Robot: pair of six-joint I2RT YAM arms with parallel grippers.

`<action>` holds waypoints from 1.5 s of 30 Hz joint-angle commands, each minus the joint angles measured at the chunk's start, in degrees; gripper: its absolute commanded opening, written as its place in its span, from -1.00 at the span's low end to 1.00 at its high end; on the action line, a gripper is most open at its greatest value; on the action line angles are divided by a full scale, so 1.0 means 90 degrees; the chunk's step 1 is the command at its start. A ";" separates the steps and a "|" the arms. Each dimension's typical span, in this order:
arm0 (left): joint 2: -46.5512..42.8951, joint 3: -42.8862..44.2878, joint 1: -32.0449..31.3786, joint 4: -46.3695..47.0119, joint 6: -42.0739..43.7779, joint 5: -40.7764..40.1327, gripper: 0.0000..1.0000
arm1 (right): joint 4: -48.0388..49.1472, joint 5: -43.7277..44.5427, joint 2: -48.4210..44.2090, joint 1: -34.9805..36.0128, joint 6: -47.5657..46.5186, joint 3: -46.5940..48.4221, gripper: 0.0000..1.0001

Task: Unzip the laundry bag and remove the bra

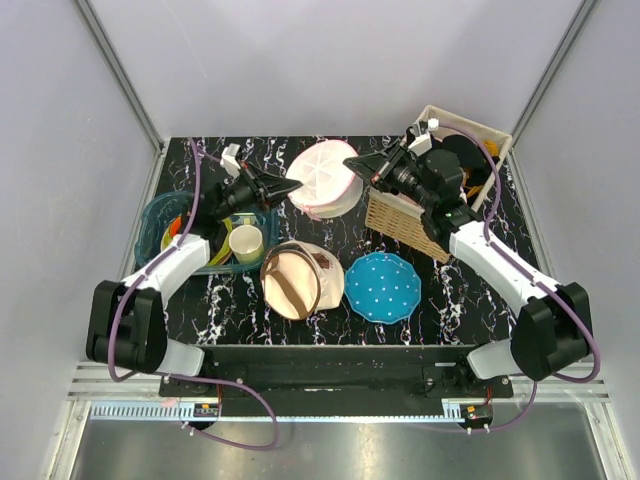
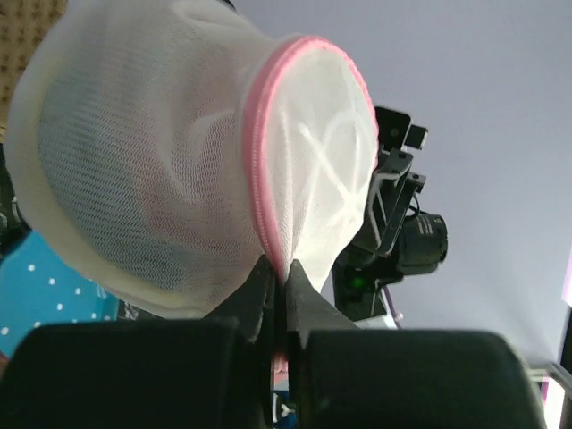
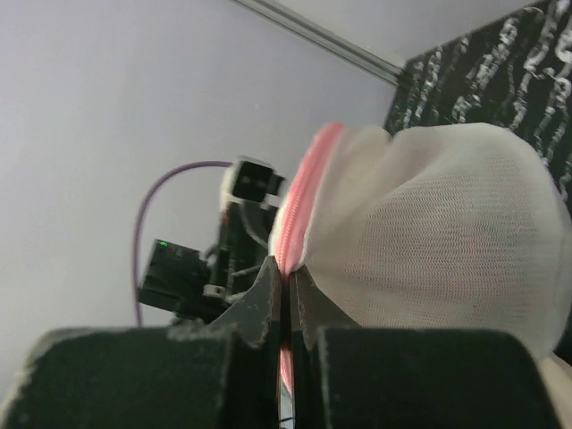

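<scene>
The laundry bag (image 1: 322,178), a round white mesh pouch with a pink zipper rim, is held up between both grippers at the back middle of the table. My left gripper (image 1: 296,187) is shut on its pink rim at the left side; the left wrist view shows the jaws (image 2: 279,268) pinching the pink zipper band, with the mesh bag (image 2: 161,161) bulging above. My right gripper (image 1: 350,163) is shut on the rim at the right side; the right wrist view shows it (image 3: 286,273) clamping the pink zipper of the bag (image 3: 429,241). The bra is not visible.
A beige canvas bag (image 1: 300,280) with brown straps lies front centre, a blue dotted plate (image 1: 382,287) beside it. A teal bin (image 1: 180,235) with a cup (image 1: 246,242) stands left. A wicker basket (image 1: 405,220) and white box (image 1: 470,135) stand right.
</scene>
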 commanded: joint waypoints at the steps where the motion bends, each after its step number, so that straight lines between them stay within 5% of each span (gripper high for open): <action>1: -0.0841 0.0803 -0.0052 -0.2724 0.1997 -0.0468 -1.00 | -0.1142 0.0389 -0.0368 0.0052 -0.0853 0.0259 -0.99; 5: -0.1163 0.1350 -0.0052 -0.4352 0.2773 -0.1288 -1.00 | -0.2995 0.0887 -0.0378 0.0052 -0.1841 0.1030 0.37; 7: -0.1320 0.1497 -0.0072 -0.4869 0.2959 -0.1562 -1.00 | -0.3896 0.1509 -0.0515 0.0042 -0.2260 0.1274 0.50; 15: -0.1369 0.1780 -0.0315 -0.5535 0.3233 -0.2520 -1.00 | -0.4874 0.2168 -0.1160 0.0761 -0.2906 0.1265 0.38; 18: -0.1252 0.1995 -0.0433 -0.5779 0.3379 -0.2726 -1.00 | -0.5080 0.2470 -0.0917 0.1717 -0.3014 0.1519 0.33; 25: -0.1213 0.2375 -0.0502 -0.6073 0.3711 -0.2970 -1.00 | -0.4953 0.2295 -0.0057 0.2580 -0.2975 0.1969 0.21; 45: -0.1232 0.2805 -0.0590 -0.6181 0.4034 -0.2677 -1.00 | -0.3313 0.0558 0.0559 0.2347 -0.1931 0.1647 0.25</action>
